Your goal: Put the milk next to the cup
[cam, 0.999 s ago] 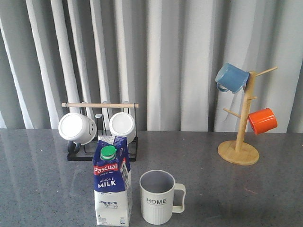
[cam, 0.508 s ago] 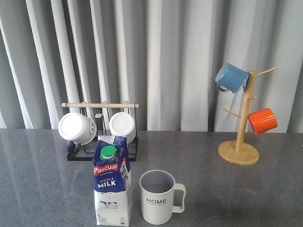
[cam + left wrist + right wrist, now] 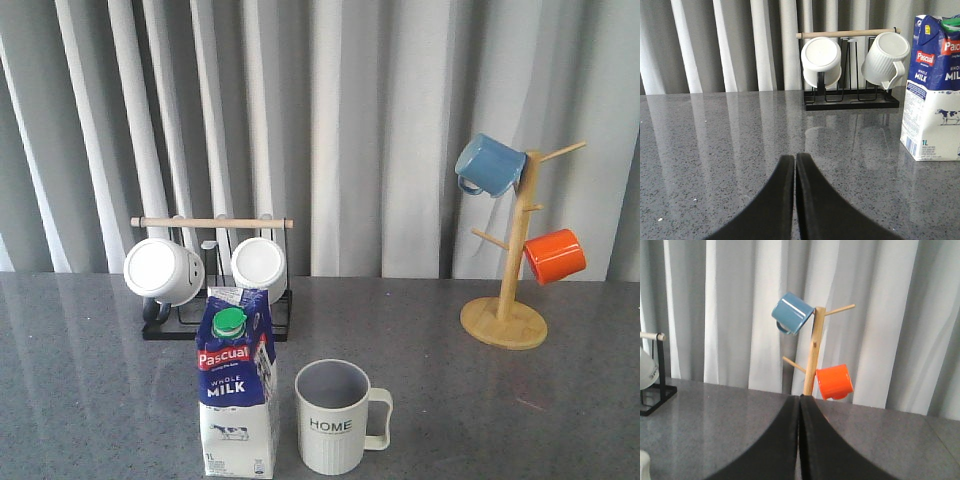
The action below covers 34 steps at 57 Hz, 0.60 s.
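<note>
The milk carton (image 3: 238, 385), white and dark blue with a green cap, stands upright at the front of the grey table, just left of the white "HOME" cup (image 3: 336, 415); a small gap separates them. The carton also shows in the left wrist view (image 3: 935, 87). My left gripper (image 3: 795, 158) is shut and empty, low over the table, well away from the carton. My right gripper (image 3: 800, 399) is shut and empty, facing the mug tree. Neither gripper shows in the front view.
A black rack with a wooden rail (image 3: 212, 222) holds two white mugs (image 3: 163, 271) behind the carton. A wooden mug tree (image 3: 505, 322) at the back right carries a blue mug (image 3: 488, 165) and an orange mug (image 3: 554, 255). Grey curtains hang behind the table.
</note>
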Tool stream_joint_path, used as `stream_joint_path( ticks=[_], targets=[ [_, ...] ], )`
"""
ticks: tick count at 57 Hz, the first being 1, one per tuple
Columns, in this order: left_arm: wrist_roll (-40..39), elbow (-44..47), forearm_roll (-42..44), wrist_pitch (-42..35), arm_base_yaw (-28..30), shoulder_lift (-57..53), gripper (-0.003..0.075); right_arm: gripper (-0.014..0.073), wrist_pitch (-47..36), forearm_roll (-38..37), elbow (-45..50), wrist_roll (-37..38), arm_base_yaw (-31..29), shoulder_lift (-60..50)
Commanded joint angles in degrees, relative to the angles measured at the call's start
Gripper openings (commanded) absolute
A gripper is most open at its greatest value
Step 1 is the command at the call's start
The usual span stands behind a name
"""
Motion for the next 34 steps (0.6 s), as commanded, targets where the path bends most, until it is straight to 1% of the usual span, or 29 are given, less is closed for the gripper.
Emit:
stream_joint_path(
  ticks=[1, 10, 19, 25, 28, 34],
  targets=[
    [-0.05, -1.56, -0.76, -3.87, -0.11, -0.71, -0.0006, -0.0008, -4.01, -0.06, 6.11, -0.20, -0.27, -7.26],
    [-0.05, -1.56, -0.76, -3.87, -0.11, -0.71, -0.0006, -0.0008, -3.66, 0.48, 19.28, 1.09, -0.27, -20.98],
    [-0.05, -1.56, -0.76, -3.87, -0.11, -0.71, -0.0006, -0.0008, -3.64, 1.84, 28.26, 1.09, -0.27, -31.45],
    [-0.05, -1.56, -0.76, -3.87, -0.11, -0.71, -0.0006, -0.0008, -3.64, 3.54, 31.90, 1.09, -0.27, -35.90],
    [-0.05, -1.56, -0.76, -3.87, -0.11, -0.71, -0.0006, -0.0008, -0.90, 4.17, 31.82, 1.09, -0.27, -37.65],
    [-0.05, -1.56, -0.83, -3.82, -0.11, -0.71, -0.0006, -0.0008, -0.28, 4.17, 31.82, 1.02, -0.27, -37.71]
  ],
)
